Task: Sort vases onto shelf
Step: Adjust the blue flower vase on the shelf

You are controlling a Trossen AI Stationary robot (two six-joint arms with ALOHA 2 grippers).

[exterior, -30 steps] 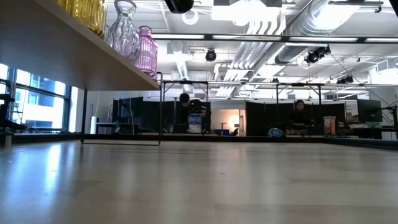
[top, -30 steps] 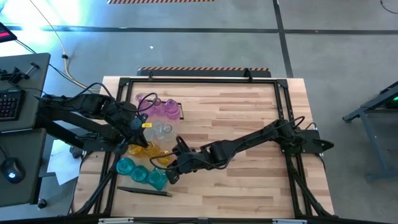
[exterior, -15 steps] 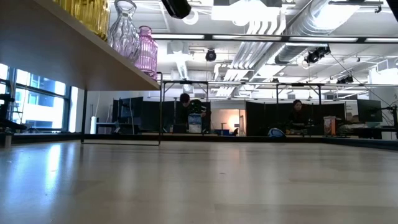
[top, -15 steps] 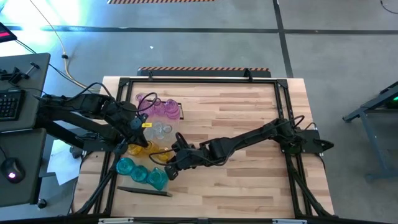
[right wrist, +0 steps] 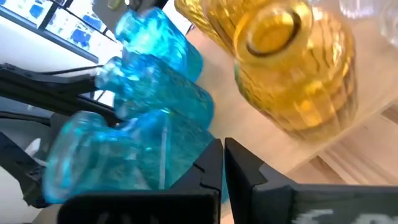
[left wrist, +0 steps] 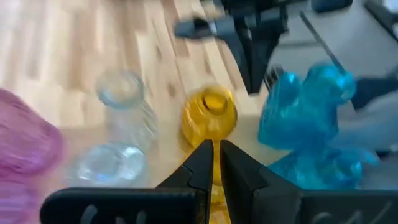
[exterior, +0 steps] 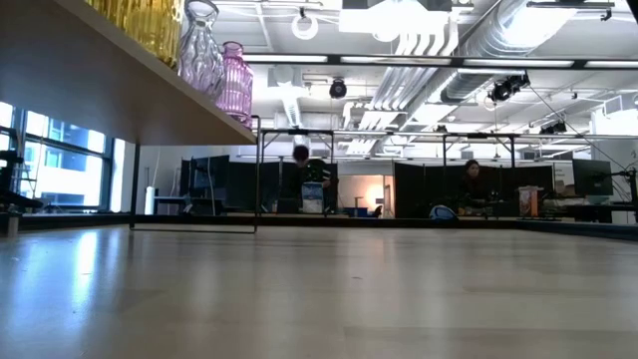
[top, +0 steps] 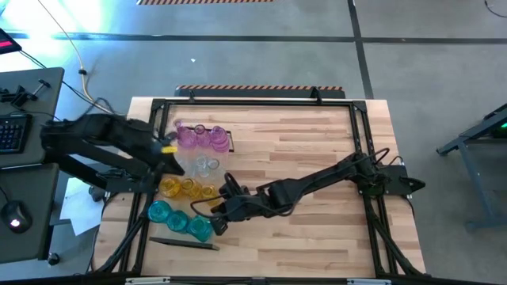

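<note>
My left gripper hung above the left end of the shelf with its fingers pressed together and nothing in them. The vases stood up straight with their mouths pointing up, in rows across the shelf: pink vases at the back, clear vases next, yellow vases after that, and teal vases at the front. My right gripper was well above the table beside the teal vases, also squeezed tight on nothing.
</note>
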